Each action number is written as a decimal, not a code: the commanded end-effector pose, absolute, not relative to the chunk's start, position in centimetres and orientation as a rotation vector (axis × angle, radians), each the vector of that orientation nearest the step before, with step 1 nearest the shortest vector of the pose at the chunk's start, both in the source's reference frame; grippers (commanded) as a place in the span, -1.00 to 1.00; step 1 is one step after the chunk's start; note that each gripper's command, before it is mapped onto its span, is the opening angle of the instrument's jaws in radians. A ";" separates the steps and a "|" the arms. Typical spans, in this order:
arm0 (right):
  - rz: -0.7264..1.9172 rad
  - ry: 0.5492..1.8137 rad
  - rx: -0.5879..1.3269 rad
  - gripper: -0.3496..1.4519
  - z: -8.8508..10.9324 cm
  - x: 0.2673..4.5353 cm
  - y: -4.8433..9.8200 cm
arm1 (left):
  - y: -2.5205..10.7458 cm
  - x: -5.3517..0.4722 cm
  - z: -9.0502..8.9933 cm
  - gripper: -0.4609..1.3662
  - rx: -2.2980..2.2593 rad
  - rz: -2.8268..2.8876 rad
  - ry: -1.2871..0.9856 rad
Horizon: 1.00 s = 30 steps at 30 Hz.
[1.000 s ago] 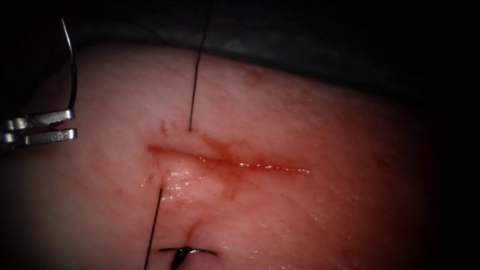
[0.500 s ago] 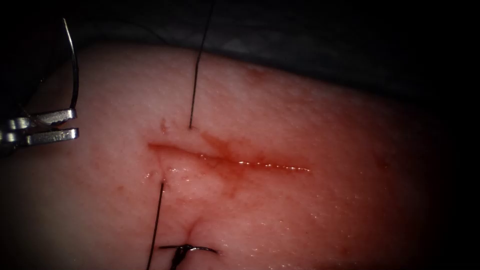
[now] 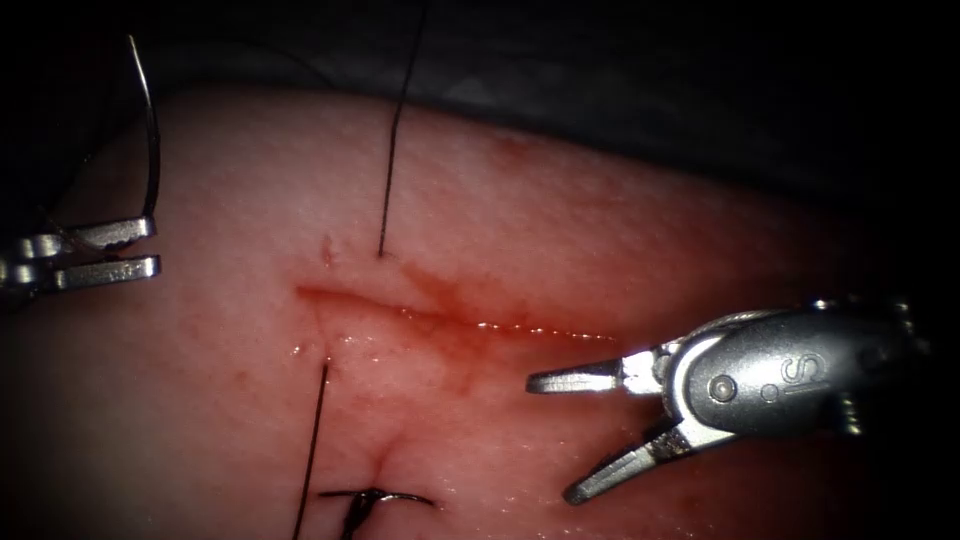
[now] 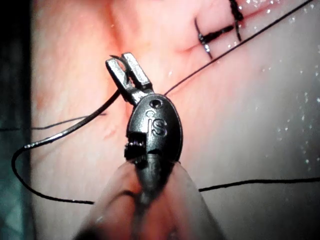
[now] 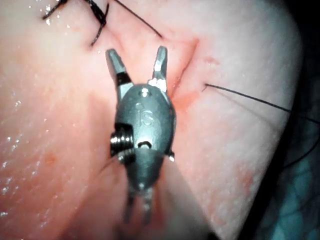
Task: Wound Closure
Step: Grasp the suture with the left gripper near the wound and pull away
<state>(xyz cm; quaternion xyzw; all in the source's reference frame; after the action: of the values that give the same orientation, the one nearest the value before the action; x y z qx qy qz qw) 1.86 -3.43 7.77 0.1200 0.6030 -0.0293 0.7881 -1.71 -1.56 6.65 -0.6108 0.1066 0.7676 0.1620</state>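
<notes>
At the left edge, my left tool (image 3: 155,248) is shut on the curved needle (image 3: 152,150) near one end. The needle arcs up from the jaws, clear of the tissue (image 3: 620,230). Seen from the left wrist, the jaws (image 4: 121,59) clamp the needle (image 4: 85,124) just behind its end. Black thread (image 3: 395,140) enters the tissue above the left part of the cut (image 3: 460,322) and comes out below it (image 3: 312,450). My right tool (image 3: 549,440) hovers below the right end of the cut, jaws wide open and holding nothing (image 5: 136,51).
A tied stitch with a dark knot (image 3: 375,498) sits below the cut near the picture's lower edge, also visible as the knot (image 5: 97,17). Red fluid stains the tissue around the cut. Slack thread (image 4: 260,182) lies across the tissue.
My right tool has come in from the right with its jaws open. The left tool, still holding the needle, has barely moved.
</notes>
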 end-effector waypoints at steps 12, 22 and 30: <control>-0.174 1.168 0.233 0.82 9.1 2.37 -3.6 | -1.6 -1.71 6.7 -0.88 -1.748 2.197 0.293; -0.247 1.129 0.243 0.73 9.4 2.79 -4.0 | -1.6 -1.71 6.7 -0.88 -1.752 2.197 0.291; -0.220 1.147 0.221 0.73 9.4 3.14 -4.0 | -1.6 -1.71 6.7 -0.88 -1.752 2.197 0.291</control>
<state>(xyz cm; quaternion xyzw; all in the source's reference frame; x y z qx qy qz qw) 3.16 -4.03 9.42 0.1035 0.5404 -0.1052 0.8283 -1.71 -1.56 6.65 -0.6114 0.1062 0.7674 0.1611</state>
